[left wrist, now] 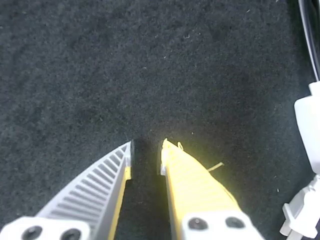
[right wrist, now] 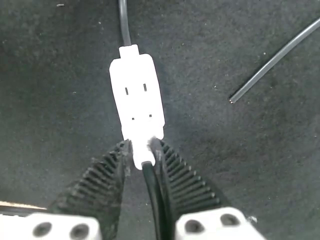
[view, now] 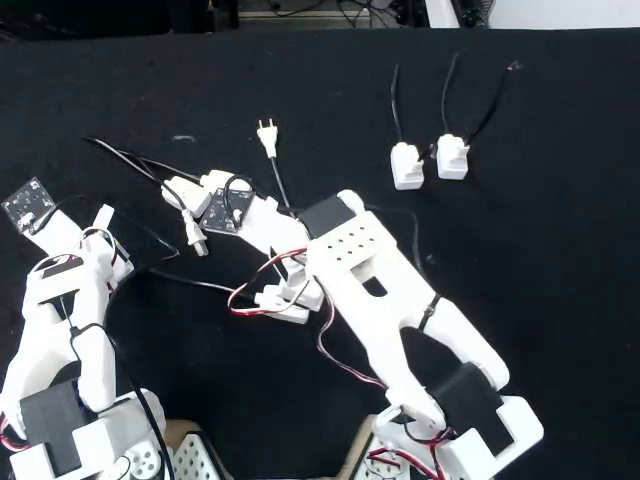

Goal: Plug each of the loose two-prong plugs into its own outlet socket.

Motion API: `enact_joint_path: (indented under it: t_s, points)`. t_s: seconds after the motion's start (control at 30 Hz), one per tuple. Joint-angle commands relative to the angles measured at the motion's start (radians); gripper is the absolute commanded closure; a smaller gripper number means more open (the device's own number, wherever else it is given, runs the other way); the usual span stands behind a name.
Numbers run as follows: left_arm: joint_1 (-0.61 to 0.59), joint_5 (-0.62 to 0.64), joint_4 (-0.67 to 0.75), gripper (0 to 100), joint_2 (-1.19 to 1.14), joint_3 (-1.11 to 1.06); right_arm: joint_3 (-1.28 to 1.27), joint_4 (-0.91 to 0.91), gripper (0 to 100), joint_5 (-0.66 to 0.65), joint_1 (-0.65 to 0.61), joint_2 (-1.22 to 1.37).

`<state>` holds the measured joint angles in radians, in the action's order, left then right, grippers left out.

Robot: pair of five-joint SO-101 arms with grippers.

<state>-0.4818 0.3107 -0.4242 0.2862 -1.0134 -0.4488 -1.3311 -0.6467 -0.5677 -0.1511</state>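
While right tool clamps plug at socket | left tool slightly parted

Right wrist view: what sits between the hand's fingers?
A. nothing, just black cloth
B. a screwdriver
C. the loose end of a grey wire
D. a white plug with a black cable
D: the right hand is clamped on the white plug, its black cable running back between the fingers and its front against the white socket block.

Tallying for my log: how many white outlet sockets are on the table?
4 sockets: two side by side far right, one at the right pincer, one by the right arm's circuit board. The right arm may hide more.
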Motion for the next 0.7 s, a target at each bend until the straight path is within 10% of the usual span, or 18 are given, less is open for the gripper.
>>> enact_joint_path:
  t_s: [0.0,0.67]
  points:
    - [-0.012,0.008,0.012,89,0.017,0.03,0.01,0.028,98.8,0.009,-0.015,-0.013]
    - [-0.01,0.008,0.014,89,0.017,0.03,-0.001,0.025,98.8,0.092,-0.015,-0.13]
